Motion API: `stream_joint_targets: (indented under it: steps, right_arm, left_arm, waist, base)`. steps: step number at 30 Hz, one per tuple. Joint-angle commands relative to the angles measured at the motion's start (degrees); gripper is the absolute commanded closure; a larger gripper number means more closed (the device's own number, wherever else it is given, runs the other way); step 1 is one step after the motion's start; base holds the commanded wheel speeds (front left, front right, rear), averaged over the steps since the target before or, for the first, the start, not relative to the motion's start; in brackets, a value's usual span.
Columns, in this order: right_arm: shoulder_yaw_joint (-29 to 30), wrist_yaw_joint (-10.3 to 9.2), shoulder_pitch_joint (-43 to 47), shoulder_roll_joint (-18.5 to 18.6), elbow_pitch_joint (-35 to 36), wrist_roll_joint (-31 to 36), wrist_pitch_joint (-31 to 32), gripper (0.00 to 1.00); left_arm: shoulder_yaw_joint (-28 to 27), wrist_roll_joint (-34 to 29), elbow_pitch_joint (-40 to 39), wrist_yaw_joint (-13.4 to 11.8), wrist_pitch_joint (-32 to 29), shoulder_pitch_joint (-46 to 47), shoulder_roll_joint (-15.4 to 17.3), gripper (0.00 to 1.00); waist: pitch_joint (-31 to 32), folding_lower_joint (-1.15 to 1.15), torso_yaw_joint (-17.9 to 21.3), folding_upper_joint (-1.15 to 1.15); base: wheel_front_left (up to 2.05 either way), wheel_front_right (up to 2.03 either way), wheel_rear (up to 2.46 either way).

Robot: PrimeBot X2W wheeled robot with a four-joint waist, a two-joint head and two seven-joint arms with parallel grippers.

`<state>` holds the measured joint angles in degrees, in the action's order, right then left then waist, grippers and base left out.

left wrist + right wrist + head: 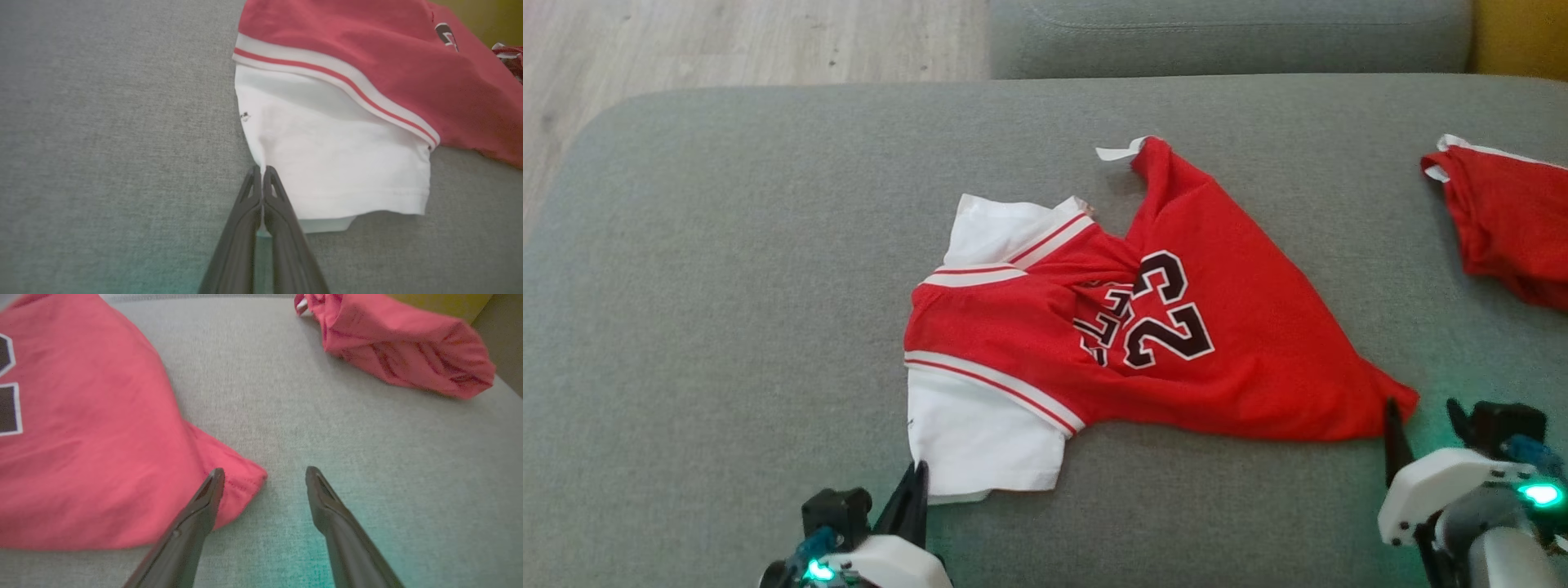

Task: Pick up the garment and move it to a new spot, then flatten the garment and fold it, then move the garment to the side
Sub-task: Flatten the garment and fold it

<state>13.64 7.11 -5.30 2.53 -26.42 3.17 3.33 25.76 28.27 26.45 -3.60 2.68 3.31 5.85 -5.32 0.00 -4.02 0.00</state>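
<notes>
Grey sofa cushion [727, 245] carries crumpled red garment [1241, 359] mid-surface. Left gripper [261, 171] pinched tight on white sleeve [335, 163] edge; right gripper [265, 471] spread wide, straddling red hem corner [241, 479]. Risk: thin bite at sleeve edge slips on lift; right closes beside hem, missing it.

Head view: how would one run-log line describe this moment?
left gripper: shut on white sleeve of red-and-white numbered jersey | right gripper: open, at red hem corner | surface: grey fabric cushion | nearby: second red garment
</notes>
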Motion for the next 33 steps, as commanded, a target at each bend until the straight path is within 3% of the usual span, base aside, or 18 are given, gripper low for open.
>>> stream_joint_targets:
  steps: [1, 8, 9, 11, 12, 13, 14, 24, 30, 33]
  right_arm:
    - [-1.2, 0.37, -2.6, 0.3, 0.1, 0.6, 0.5, 0.00]
    - [-2.8, 0.37, -4.7, 0.3, -5.6, -0.5, 1.8, 0.00]
    - [-3.4, 0.37, -5.0, 0.3, -6.3, -1.1, 1.9, 0.10]
    - [-4.8, 0.37, -5.8, 0.3, -7.6, -2.3, 2.2, 0.56]
    - [-5.4, 0.37, -6.1, 0.4, -8.2, -2.9, 2.4, 0.70]
    - [-5.9, 0.37, -6.5, 0.5, -8.6, -3.4, 2.5, 0.90]
    - [-6.2, 0.37, -6.9, 0.7, -8.9, -3.9, 2.6, 1.00]
    - [-11.4, 0.37, -8.9, 1.8, -4.8, -14.8, 1.8, 1.00]
    - [-13.3, 0.37, -8.8, 3.3, 5.4, -22.6, 3.7, 1.00]
    - [-13.2, 0.37, -9.1, 4.9, 14.3, -26.1, 5.8, 1.00]
  left_arm:
    - [-1.7, -0.1, -2.4, -0.6, 0.9, 1.0, 0.5, 1.00]
    - [-2.3, 0.1, -5.0, -1.5, 1.8, -0.1, 1.1, 1.00]
    - [-2.4, 0.2, -5.4, -1.6, 1.9, -0.2, 1.2, 1.00]
    - [-2.6, 0.4, -6.0, -1.7, 2.1, -0.4, 1.4, 1.00]
    - [-2.8, 0.5, -6.3, -1.8, 2.3, -0.5, 1.5, 1.00]
    - [-2.9, 0.6, -6.7, -1.8, 2.4, -0.5, 1.6, 1.00]
    - [-3.0, 0.8, -7.1, -1.7, 2.5, -0.6, 1.6, 1.00]
    - [-5.9, 4.7, -15.1, 0.4, 3.3, 1.1, 2.5, 1.00]
    - [-8.1, 6.2, -25.1, 1.0, 0.9, 4.5, 5.0, 1.00]
    - [-9.9, 6.5, -32.2, 1.1, -1.0, 8.3, 7.1, 1.00]
  waist:
    - [-0.1, 0.00, -0.5, 0.00]
    - [-0.2, 0.00, -1.3, 0.00]
    - [-0.2, 0.00, -1.3, 0.00]
    - [-0.1, 0.00, -1.3, 0.00]
    - [0.0, 0.00, -1.3, 0.00]
    - [0.1, 0.00, -1.2, 0.00]
    - [0.2, 0.00, -1.2, 0.00]
    - [3.8, 0.00, 0.3, 0.00]
    - [6.9, 0.00, 1.3, 0.00]
    - [8.5, 0.00, 1.8, 0.00]
  base:
    - [0.00, 0.00, 0.00]
    - [0.00, 0.00, 0.00]
    - [0.00, 0.00, 0.00]
    - [0.00, 0.00, 0.00]
    - [0.00, 0.00, 0.00]
    - [0.00, 0.00, 0.00]
    - [0.00, 0.00, 0.00]
    - [0.00, 0.00, 0.00]
    - [0.00, 0.00, 0.00]
    - [0.00, 0.00, 0.00]
